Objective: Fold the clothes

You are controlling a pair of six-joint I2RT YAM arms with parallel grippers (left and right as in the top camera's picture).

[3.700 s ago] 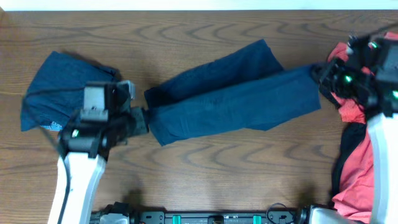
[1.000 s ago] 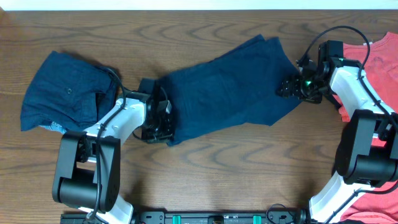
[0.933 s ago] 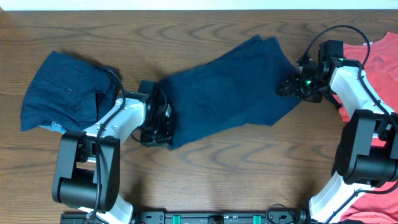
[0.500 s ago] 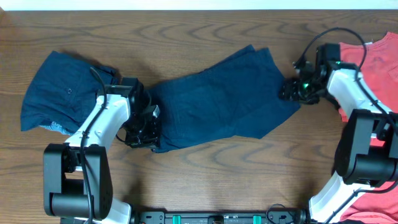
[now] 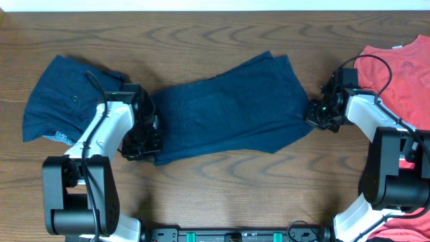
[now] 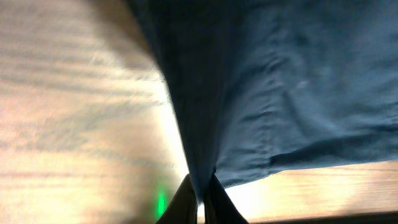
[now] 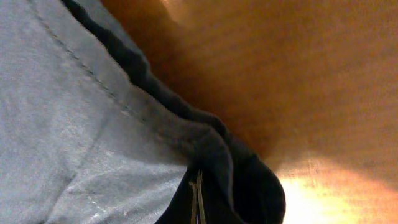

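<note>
- The left gripper has its jaws pressed together on a thin edge of the navy shorts. So little cloth is between them that a sharp tug could pull the hem free.
- The right gripper is pinching a bunched, seamed fold at the opposite end. It may hold only some of the layers, and the loose ones would sag.
- The shorts lie stretched across the middle of the table, between the two arms. I judge that uneven pulling would skew them and leave a crooked fold.
- The second pair sits just left of the left arm, and the coral T-shirt is just right of the right arm — a wide swing could drag either one.
</note>
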